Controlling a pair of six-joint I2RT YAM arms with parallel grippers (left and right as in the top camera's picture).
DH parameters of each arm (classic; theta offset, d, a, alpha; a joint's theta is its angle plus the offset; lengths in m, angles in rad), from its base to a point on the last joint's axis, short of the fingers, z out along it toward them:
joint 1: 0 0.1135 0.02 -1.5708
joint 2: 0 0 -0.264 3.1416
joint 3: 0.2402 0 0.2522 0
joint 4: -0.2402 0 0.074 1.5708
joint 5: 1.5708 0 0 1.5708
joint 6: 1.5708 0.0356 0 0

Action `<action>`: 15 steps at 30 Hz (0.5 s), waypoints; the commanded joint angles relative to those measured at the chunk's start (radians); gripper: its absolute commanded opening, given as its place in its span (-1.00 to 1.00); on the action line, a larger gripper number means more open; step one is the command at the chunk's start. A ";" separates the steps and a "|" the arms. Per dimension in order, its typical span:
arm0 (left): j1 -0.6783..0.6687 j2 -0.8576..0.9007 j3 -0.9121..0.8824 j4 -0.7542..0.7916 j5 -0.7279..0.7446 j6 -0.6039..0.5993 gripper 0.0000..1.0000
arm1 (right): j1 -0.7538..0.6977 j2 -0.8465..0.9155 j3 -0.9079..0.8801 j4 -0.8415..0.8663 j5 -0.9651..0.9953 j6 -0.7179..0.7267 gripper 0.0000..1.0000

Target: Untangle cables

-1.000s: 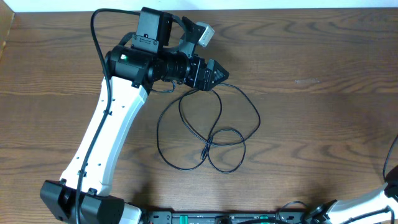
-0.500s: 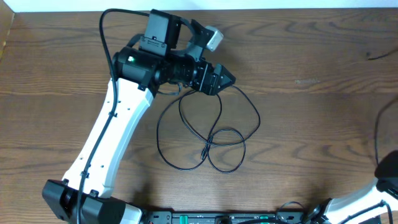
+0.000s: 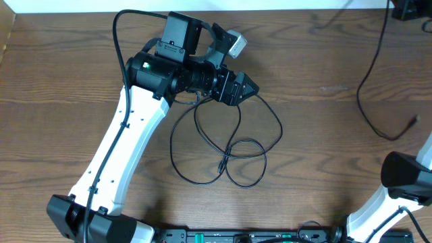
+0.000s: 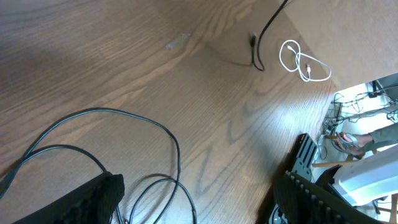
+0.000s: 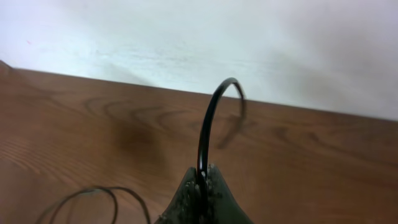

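A thin black cable (image 3: 226, 145) lies in loose crossing loops at mid table. My left gripper (image 3: 248, 88) hovers over the top of these loops. In the left wrist view it (image 4: 199, 208) stands open, the loops (image 4: 168, 180) on the wood between its fingers (image 4: 81, 199). A second black cable (image 3: 368, 81) hangs in a long curve at the right, its plug end (image 3: 413, 120) free. My right gripper (image 5: 202, 177) is shut on this cable (image 5: 208, 124), which arcs up out of the fingertips. A small white cable coil (image 4: 301, 59) lies far off near the table edge.
The left arm's white link (image 3: 115, 162) slants across the left of the table. The right arm's dark elbow (image 3: 405, 175) sits at the lower right. A white wall (image 5: 199, 37) rises just past the table's far edge.
The right arm has swung up toward the far right corner, carrying its black cable, which now hangs into the overhead view. The left gripper has shifted slightly to the right.
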 commanded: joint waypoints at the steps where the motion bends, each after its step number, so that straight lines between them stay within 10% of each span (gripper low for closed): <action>1: 0.000 -0.026 0.018 -0.007 -0.012 0.021 0.66 | 0.014 0.037 0.016 0.010 0.176 -0.040 -0.98; 15: 0.000 -0.029 0.018 -0.117 -0.066 0.066 0.67 | -0.195 0.105 0.016 -0.130 0.925 0.365 -0.98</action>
